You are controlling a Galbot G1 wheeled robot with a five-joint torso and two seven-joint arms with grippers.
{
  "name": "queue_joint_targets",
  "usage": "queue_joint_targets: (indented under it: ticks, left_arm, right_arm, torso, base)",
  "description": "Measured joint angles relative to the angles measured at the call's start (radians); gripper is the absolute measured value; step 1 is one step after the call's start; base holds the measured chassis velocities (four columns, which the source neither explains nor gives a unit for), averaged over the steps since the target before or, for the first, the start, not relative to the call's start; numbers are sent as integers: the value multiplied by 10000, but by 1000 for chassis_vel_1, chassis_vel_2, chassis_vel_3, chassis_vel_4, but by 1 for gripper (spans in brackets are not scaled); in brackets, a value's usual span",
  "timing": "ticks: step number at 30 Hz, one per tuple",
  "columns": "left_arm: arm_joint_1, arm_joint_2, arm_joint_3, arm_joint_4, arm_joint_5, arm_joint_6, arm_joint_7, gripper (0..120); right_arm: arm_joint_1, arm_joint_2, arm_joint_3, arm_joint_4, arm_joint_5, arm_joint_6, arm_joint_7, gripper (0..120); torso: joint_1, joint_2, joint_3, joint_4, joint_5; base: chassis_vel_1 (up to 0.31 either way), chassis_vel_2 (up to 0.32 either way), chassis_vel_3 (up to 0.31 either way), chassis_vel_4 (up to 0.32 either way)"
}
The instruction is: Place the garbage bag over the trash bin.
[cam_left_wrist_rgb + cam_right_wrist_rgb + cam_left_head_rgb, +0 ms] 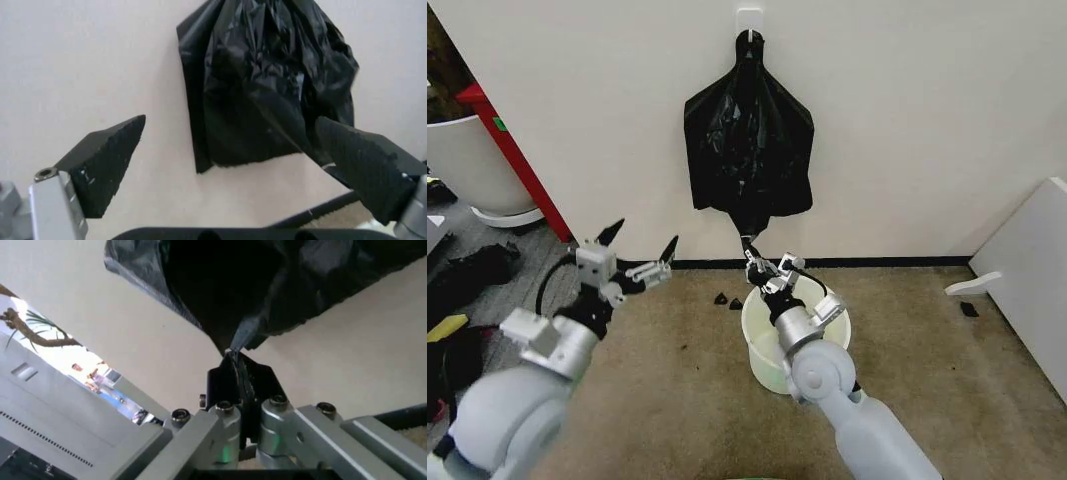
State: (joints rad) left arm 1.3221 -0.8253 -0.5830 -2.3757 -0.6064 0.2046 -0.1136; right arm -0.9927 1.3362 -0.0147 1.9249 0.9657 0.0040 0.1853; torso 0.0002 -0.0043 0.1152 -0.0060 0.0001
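Observation:
A flat bunch of black bags (747,140) hangs from a wall hook (749,20). From its bottom a twisted tip of the garbage bag (748,240) (244,336) is drawn down. My right gripper (751,262) (235,359) is shut on that tip, just above the far rim of the trash bin. The trash bin (762,360), a cream-white bucket, stands on the carpet under my right arm, which covers part of it. My left gripper (640,243) (230,122) hangs open to the left of the bunch (267,75), near its lower edge and holding nothing.
A big white planter (467,160) and a red post (512,150) stand at the far left. Dark clutter (467,270) lies below them. A white panel (1027,270) leans at the right. Small black scraps (727,300) lie on the carpet by the bucket.

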Motion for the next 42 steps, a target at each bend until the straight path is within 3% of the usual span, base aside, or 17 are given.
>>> queue_joint_targets:
  ticks: [7, 12, 14, 21, 27, 28, 35, 42]
  left_arm:
    - [-1739, 525, 660, 767, -229, 282, -56, 100]
    - [-3776, 695, 1851, 1558, -307, 697, -329, 100]
    - [-4078, 699, 2032, 1663, -307, 789, -411, 100]
    - [-6729, 484, 4445, 2586, -381, 1641, -1378, 100]
    - [-7375, 351, 5153, 2752, -444, 1945, -1715, 100]
    - [-8422, 136, 6148, 3035, -560, 2546, -2145, 100]
    - [-9105, -45, 6604, 3301, -143, 3459, -2281, 100]
    - [-9328, -21, 6979, 3212, 66, 3617, -1807, 100]
  right_arm:
    - [444, 73, -10, -195, 58, 3, 8, 0]
    - [535, 89, -15, -311, 27, 0, -14, 0]
    - [535, 89, -24, -311, 19, 0, -15, 0]
    - [612, -87, -110, -276, -26, -7, -30, 0]
    - [695, -84, -145, -284, -26, -8, -31, 0]
    - [794, -27, -185, -369, -26, -8, -31, 0]
    - [808, 18, -213, -398, -24, 0, -29, 0]
    - [786, -32, -187, -381, -18, 5, -28, 0]
  torso:
    - [0, 0, 1, 2, -2]
    - [1, 0, 0, 1, -1]
    - [0, 0, 0, 0, 0]
    - [1, 0, 1, 0, -5]
    - [0, -1, 0, -1, 4]
    - [1, -1, -1, 0, 4]
    - [1, -1, 0, 2, -1]
    - [0, -1, -1, 1, 0]
  base:
    - [0, 0, 0, 0]
    - [0, 0, 0, 0]
    - [0, 0, 0, 0]
    - [0, 0, 0, 0]
    - [0, 0, 0, 0]
    - [0, 0, 0, 0]
    - [0, 0, 0, 0]
    - [0, 0, 0, 0]
